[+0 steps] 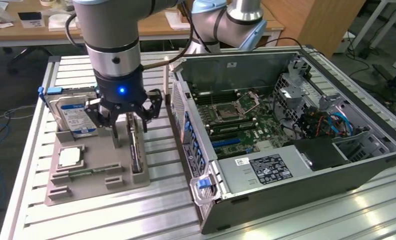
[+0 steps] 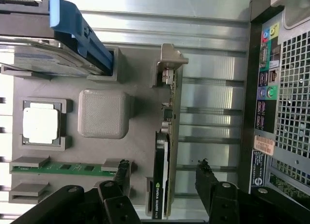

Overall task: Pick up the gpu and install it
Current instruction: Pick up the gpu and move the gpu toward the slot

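Jaws stand spread wide on my gripper (image 2: pixel 163 167), gripping nothing, with one fingertip (image 2: pixel 122 168) on either side of the gpu (image 2: pixel 167 132) and clear of it. The gpu stands on its long edge in a slot of the grey holder (image 1: pixel 91 186), along the side of the holder that faces the open computer case (image 1: pixel 285 145). Its black body lies between my fingertips, and its silvery metal end sits at the same end of the holder as the blue-labelled hard drive (image 1: pixel 74 117). In the exterior view I hang straight down over the holder, just beside the case wall, a blue light glowing on my wrist. The holder also carries a square processor chip (image 2: pixel 41 126) in its own recess, a narrow green memory stick (image 2: pixel 63 168) lying in a slot near my other fingertip, and a plain grey square block (image 2: pixel 104 114). Holder and case both rest on the slatted metal table (image 1: pixel 151 212).
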Robot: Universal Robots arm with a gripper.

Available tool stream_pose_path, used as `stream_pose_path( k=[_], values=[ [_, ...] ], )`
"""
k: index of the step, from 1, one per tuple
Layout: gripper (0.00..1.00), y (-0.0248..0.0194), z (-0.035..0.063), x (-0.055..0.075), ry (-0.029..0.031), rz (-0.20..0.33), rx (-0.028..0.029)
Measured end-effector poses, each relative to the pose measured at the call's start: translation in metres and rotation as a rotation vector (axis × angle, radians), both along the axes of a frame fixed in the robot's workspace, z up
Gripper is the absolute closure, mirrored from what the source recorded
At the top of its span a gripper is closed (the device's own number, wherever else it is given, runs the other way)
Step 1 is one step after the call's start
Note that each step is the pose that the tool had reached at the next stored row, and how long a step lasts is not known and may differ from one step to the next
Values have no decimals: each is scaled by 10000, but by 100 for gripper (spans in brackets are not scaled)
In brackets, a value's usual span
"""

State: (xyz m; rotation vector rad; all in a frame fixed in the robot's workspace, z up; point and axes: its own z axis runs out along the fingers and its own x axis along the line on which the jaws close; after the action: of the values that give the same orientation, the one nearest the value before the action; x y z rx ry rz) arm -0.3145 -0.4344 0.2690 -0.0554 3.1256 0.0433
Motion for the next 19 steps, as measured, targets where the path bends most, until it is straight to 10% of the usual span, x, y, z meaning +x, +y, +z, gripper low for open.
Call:
stream_pose_path(
  k=[19],
  values=[
    [34,-7,-209,0,-6,-42,-5]
  ],
)
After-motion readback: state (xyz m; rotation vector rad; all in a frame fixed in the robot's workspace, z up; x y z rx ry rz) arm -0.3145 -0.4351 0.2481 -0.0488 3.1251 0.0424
